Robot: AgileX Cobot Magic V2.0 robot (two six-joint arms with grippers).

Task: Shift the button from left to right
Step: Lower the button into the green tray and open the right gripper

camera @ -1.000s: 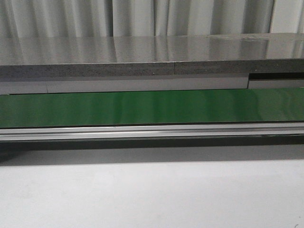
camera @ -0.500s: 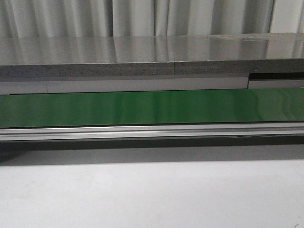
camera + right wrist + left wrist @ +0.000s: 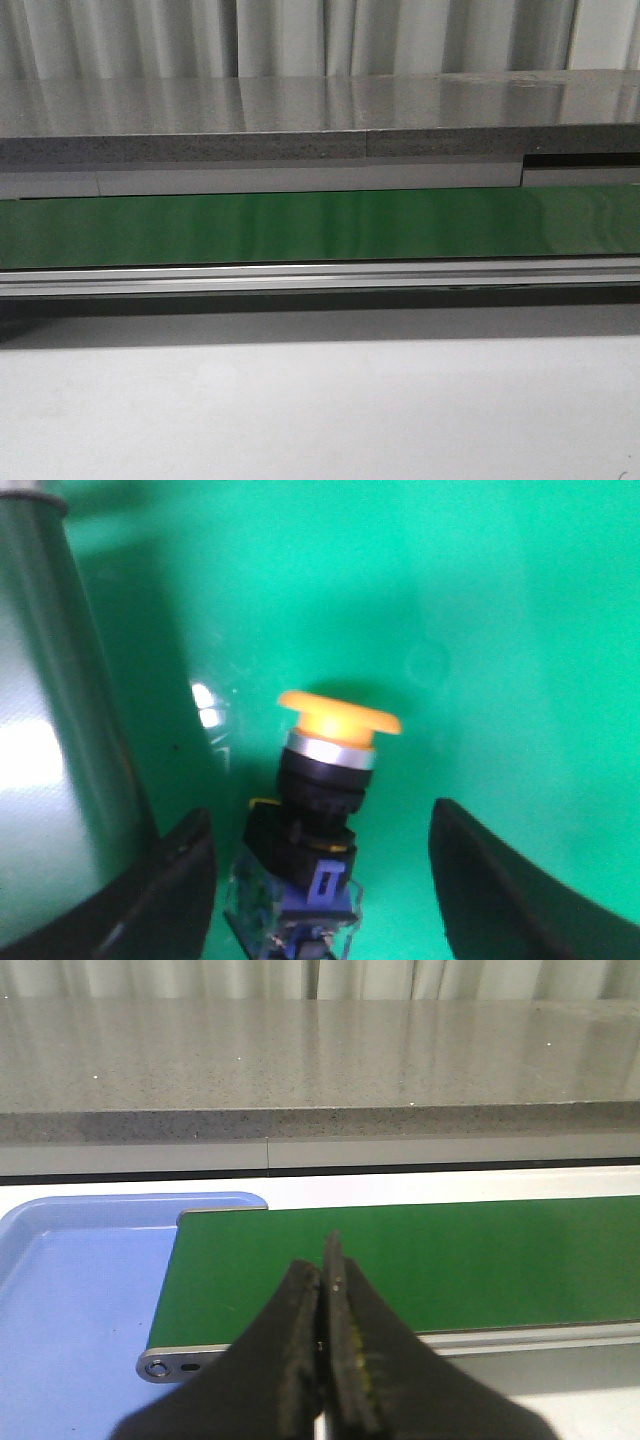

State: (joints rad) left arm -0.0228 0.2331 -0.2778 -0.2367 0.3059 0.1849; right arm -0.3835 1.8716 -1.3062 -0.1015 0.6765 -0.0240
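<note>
Right wrist view: right end effector (image 3: 320, 880) spread wide astride the button (image 3: 318, 780); left wrist view: left end effector (image 3: 322, 1305) pressed closed in front of the green belt (image 3: 450, 1260).

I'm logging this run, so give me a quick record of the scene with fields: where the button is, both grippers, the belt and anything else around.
button: yellow-orange cap, black body, resting on a green surface, between the right fingers, not touched
right gripper: open, straddling the button
left gripper: shut, empty, short of the near edge of the green belt
blue tray: at the belt's end
front view: belt bare, no arms in sight
</note>
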